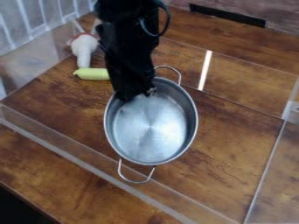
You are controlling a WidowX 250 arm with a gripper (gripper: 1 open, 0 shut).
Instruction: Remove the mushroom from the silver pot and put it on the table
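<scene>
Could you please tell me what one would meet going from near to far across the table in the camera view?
Clear acrylic rail → silver pot → yellow-green piece → small whitish item.

no legible text, labels, brands or nos. on anything in view.

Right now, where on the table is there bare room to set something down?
Bare wood lies right of the pot, up to the right rail, and at the near left corner. Crowded: far left, around the gripper, yellow piece and white toy.
</scene>
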